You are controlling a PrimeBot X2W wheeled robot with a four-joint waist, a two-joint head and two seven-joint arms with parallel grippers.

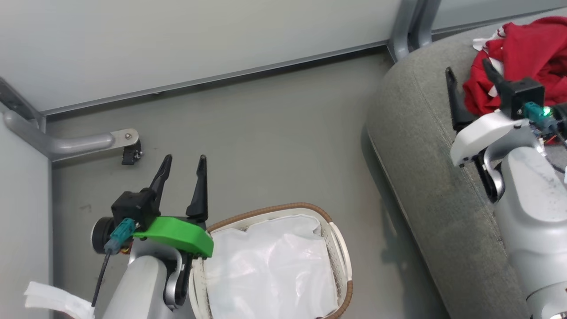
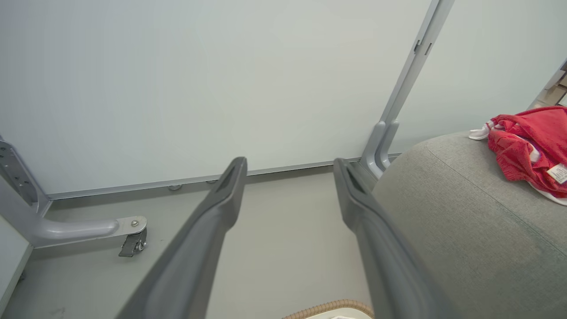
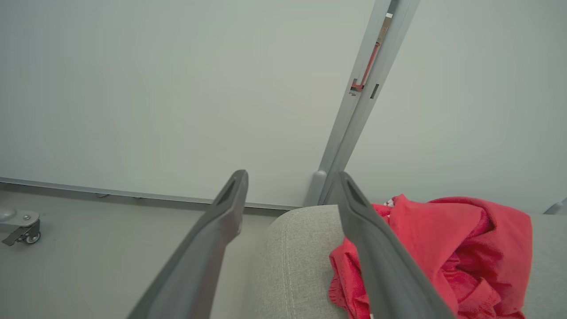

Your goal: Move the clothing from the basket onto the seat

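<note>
The red clothing lies bunched on the grey seat at the upper right; the left wrist view also catches the clothing with a white label, and the right wrist view has the clothing close by. My right gripper hangs open just left of the heap, one finger in front of the red fabric, nothing between the jaws. The white basket with its brown rim stands on the floor at the bottom centre, only its white liner showing inside. My left gripper is open above the basket's left edge.
Pale partition panels close off the far side, with a grey metal foot and caster on the floor at left and an upright post behind the seat. A white tag hangs on my left arm's cable at the bottom left.
</note>
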